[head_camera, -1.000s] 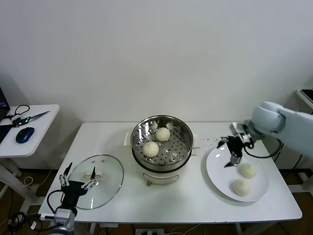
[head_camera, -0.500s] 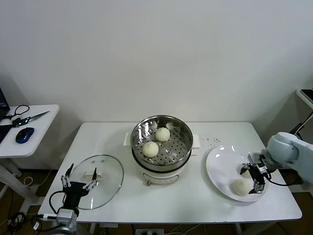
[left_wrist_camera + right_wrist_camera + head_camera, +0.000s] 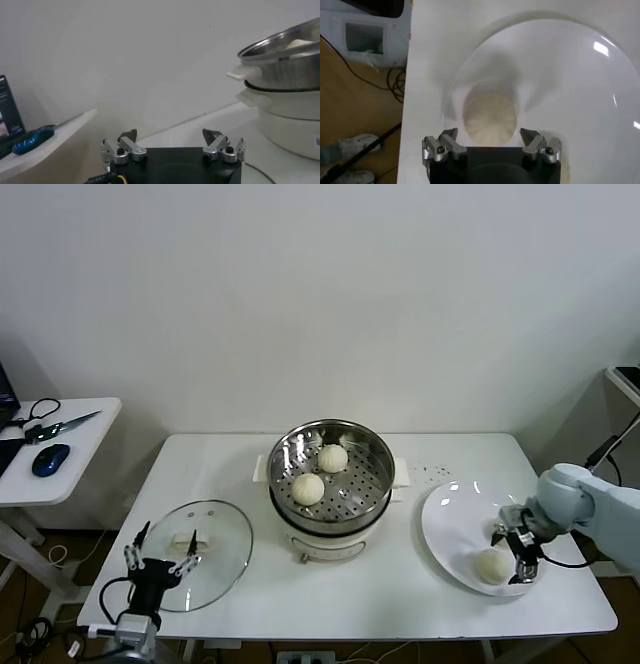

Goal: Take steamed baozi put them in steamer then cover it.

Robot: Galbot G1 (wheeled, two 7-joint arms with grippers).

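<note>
Cream-white baozi (image 3: 491,565) on white plate (image 3: 450,519) near table's right edge, directly ahead between spread fingers of right gripper (image 3: 521,555), nothing held. Second bun half hidden behind that arm. Steel steamer (image 3: 372,452) mid-table holding two buns. Glass cover (image 3: 222,536) at front-left corner; left gripper (image 3: 160,562) over it, fingers apart.
</note>
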